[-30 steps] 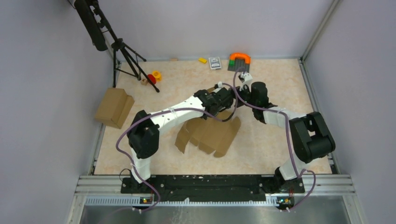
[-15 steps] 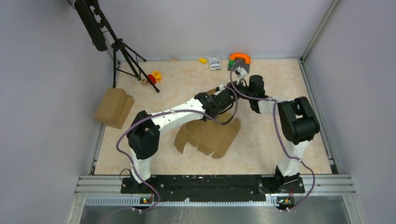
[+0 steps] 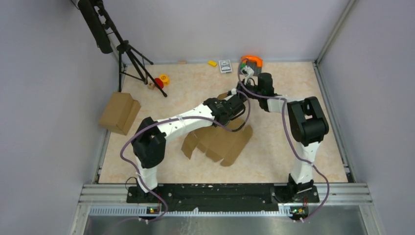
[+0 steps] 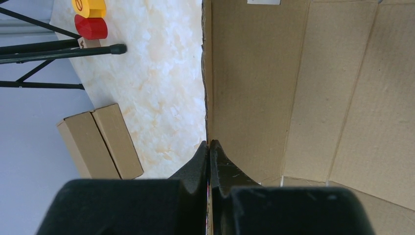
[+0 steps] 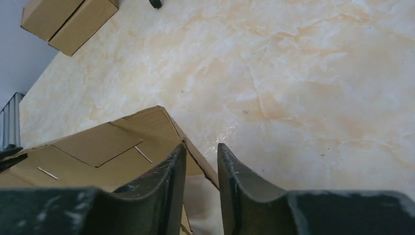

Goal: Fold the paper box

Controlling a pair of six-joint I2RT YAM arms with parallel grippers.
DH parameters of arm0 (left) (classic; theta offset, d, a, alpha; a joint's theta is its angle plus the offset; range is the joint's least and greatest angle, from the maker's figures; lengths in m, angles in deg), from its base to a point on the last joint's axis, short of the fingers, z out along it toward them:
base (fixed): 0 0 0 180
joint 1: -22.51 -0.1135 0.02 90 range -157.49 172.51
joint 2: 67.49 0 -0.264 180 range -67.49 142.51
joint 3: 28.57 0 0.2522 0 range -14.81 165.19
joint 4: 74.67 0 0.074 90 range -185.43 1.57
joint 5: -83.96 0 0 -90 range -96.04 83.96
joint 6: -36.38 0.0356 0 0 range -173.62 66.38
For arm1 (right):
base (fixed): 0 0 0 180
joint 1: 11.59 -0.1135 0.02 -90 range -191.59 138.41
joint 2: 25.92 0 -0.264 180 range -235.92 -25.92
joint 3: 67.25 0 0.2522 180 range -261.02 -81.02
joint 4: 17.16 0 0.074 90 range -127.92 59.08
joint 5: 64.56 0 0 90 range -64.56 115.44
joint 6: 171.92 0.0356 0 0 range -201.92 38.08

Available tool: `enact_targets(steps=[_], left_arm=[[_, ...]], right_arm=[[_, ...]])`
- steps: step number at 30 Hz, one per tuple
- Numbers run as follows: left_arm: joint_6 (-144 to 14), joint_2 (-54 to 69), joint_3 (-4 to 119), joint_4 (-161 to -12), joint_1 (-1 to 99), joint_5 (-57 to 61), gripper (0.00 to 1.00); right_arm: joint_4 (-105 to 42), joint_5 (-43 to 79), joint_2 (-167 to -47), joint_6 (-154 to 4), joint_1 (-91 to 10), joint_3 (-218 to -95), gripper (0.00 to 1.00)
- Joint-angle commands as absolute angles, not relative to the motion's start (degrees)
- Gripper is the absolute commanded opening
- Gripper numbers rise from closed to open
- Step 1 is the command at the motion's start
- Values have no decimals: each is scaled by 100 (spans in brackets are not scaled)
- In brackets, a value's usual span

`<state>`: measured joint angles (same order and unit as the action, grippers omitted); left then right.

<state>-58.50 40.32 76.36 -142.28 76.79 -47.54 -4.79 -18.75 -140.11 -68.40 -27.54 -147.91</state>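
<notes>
The paper box [image 3: 224,144], still an open brown sheet with several flaps, lies just below centre of the overhead view on the marbled table [image 3: 293,147], its far flaps apparently lifted. The left gripper [image 4: 209,145] is pinched tight on one panel's edge; the right gripper [image 5: 201,152], fingers narrowly parted and holding nothing, sits at a flap corner at upper centre. I judge this an early fold: next I would close the right fingers on that corner and turn the flap along its crease while the left steadies the panel.

Bright, even light; soft shadows, nearest foreground blurred.
</notes>
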Motion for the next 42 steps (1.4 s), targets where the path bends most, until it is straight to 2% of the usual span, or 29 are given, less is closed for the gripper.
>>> enact_targets(steps=[1, 3, 5, 12, 18, 21, 30, 42], left_arm=[[-5770, 3772, 7602, -14060, 7709, -4967, 0], [-5765, 3803, 7636, -14057, 7708, -5010, 0], [-5771, 3815, 7665, -14064, 7727, -5048, 0], [-5825, 3877, 7787, -14076, 7880, -4989, 0], [-5894, 4027, 7790, -14080, 7886, -5107, 0], [-5680, 4049, 7698, -13854, 7879, -5279, 0], [-4899, 4385, 8122, -13738, 7595, -5764, 0], [-5202, 4558, 8185, -13985, 7751, -5264, 0]], right_arm=[[-407, -2019, -13827, -7015, -2761, -14850, 19], [-374, -1879, -13611, -7021, -2767, -14703, 6], [-373, -1594, -13394, -7019, -2766, -14538, 0], [379, -613, -12623, -6828, -2850, -13512, 0], [1042, -160, -12448, -6586, -2985, -13203, 0], [1684, 153, -12521, -6546, -3076, -13073, 0], [2214, 711, -13140, -6263, -3307, -13412, 0], [2232, 1088, -13129, -6284, -3432, -12958, 0]])
